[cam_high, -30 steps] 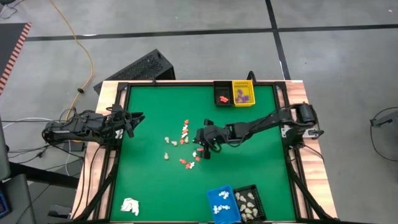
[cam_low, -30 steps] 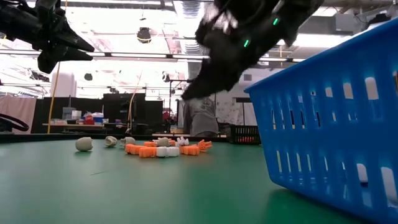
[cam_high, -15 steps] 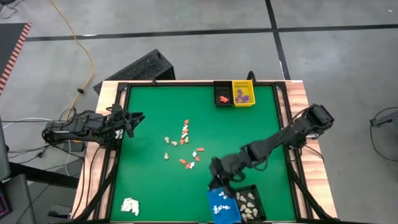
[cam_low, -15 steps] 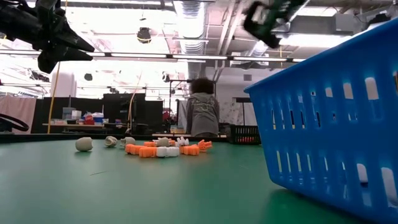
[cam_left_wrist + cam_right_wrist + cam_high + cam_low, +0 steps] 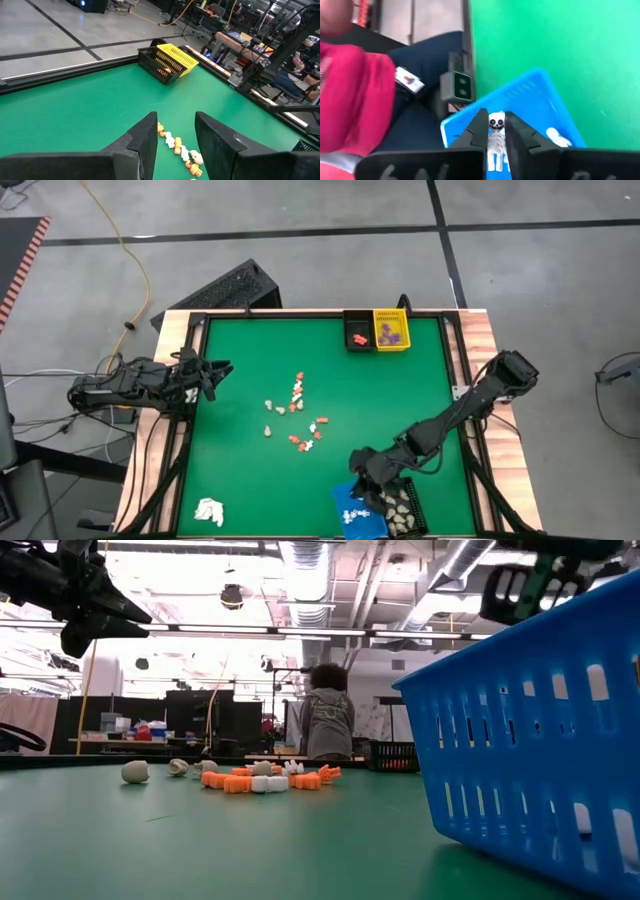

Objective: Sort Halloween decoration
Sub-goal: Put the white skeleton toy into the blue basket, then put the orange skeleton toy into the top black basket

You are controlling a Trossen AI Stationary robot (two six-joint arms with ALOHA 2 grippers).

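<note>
Your right gripper [image 5: 495, 131], now moved from the scattered pieces [image 5: 296, 412] to the blue basket [image 5: 354, 510], still pinches a white skeleton figurine [image 5: 496, 137]; release it.

The green table [image 5: 240, 470] carries scattered Halloween decoration [image 5: 295, 415], four baskets [image 5: 377, 330], and a white wadded lump [image 5: 209, 511]

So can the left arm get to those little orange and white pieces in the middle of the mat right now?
Probably yes. The left end effector hangs open at the mat's left edge, and only bare green mat lies between it and the scattered pieces. The right end effector is away over the blue basket.
</note>
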